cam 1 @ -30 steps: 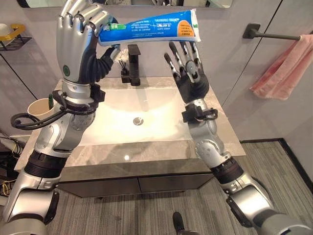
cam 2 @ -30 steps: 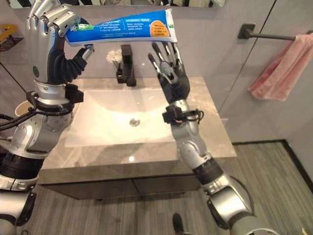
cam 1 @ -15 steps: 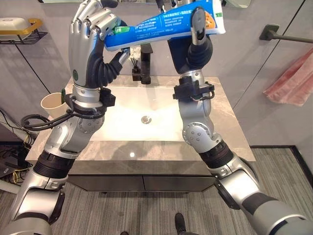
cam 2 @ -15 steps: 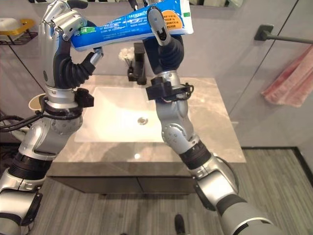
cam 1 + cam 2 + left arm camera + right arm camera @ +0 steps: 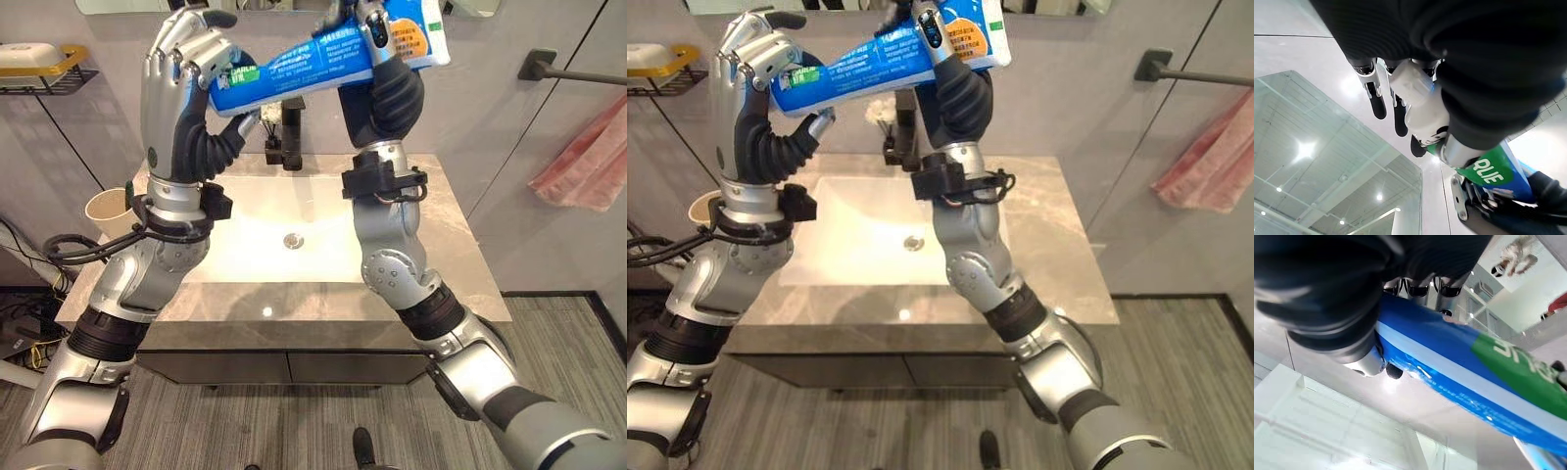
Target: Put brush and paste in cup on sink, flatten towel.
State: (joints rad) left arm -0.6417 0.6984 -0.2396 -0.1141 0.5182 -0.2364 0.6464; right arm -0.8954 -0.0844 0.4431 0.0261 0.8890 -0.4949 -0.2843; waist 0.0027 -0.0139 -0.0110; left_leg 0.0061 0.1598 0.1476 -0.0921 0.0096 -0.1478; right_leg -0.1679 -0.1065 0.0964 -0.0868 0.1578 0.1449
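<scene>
Both hands grip the toothpaste tube (image 5: 323,54) above the sink (image 5: 284,230): left hand (image 5: 181,64) clasps the cap end, right hand (image 5: 377,59) the tail, steadying transfer toward the cup (image 5: 106,211) at the counter's left edge.

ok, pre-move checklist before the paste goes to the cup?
1. Left hand grip: fingers curled round the cap end of the toothpaste tube. ok.
2. Right hand grip: fingers and thumb closed on the tube's flat end. ok for holding, not ok for a one-handed carry; one hand has to release first.
3. Cup: upright on the counter, left of the sink basin, mouth open. ok.
4. Brush in cup: cannot tell.
5. Path to cup: tube held high above the faucet. ok.
6. Towel: hangs bunched on the wall bar, not flattened. not ok.
</scene>
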